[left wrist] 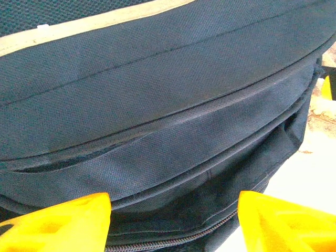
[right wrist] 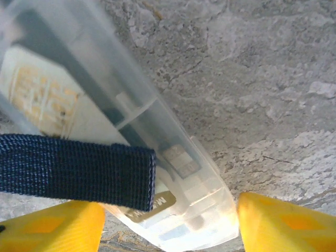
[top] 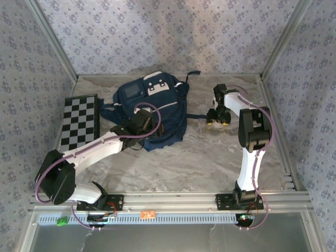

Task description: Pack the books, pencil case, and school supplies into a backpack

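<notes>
At 9 o'clock in the top view lies one flat checkered board, hard and square-cornered, in black and white squares. Just to its right, a little toward 11 o'clock from centre, sits the one backpack — soft navy fabric, rounded and slumped, with white patches.

The left claw hangs over the bag's near side. In its wrist view two blunt yellow fingertips stand well apart at 7 and 5 o'clock. Beyond them the backpack's woven cloth is folded in long ridges, with one toothed zipper at 6 o'clock and one cream band at 11 o'clock. Whether the tips touch the cloth I cannot tell.

At 3 o'clock of the backpack, the right claw points down over the grey, marbled table. Under it lies one piece of the school supplies — a clear, hard plastic oblong box. Its narrow end sits at 6 o'clock between the two yellow fingertips. A single flat strap of navy webbing crosses the box from 9 o'clock. The fingertips stand apart, close beside the box; whether they press it I cannot tell.
</notes>
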You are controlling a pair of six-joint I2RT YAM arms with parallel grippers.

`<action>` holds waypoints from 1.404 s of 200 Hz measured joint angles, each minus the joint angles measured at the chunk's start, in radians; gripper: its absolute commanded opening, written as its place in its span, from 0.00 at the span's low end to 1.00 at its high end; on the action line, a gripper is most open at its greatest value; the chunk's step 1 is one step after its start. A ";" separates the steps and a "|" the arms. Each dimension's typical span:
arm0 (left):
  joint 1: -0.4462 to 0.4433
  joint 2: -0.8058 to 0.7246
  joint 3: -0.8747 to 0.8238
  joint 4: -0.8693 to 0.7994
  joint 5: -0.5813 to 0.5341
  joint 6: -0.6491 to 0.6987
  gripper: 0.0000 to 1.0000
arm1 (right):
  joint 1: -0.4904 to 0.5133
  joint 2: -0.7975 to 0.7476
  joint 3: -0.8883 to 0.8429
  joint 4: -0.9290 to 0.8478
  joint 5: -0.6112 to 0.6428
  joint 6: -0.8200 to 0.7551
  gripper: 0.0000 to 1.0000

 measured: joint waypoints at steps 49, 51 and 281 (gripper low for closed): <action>0.000 0.013 0.016 -0.015 -0.001 0.007 0.66 | 0.000 -0.046 -0.088 0.068 -0.023 0.033 0.48; 0.000 0.013 0.016 -0.015 -0.001 0.007 0.66 | 0.001 -0.051 -0.095 0.068 -0.024 0.035 0.48; 0.006 -0.029 0.004 -0.031 -0.020 0.027 0.69 | 0.051 -0.149 -0.224 0.122 -0.015 0.136 0.65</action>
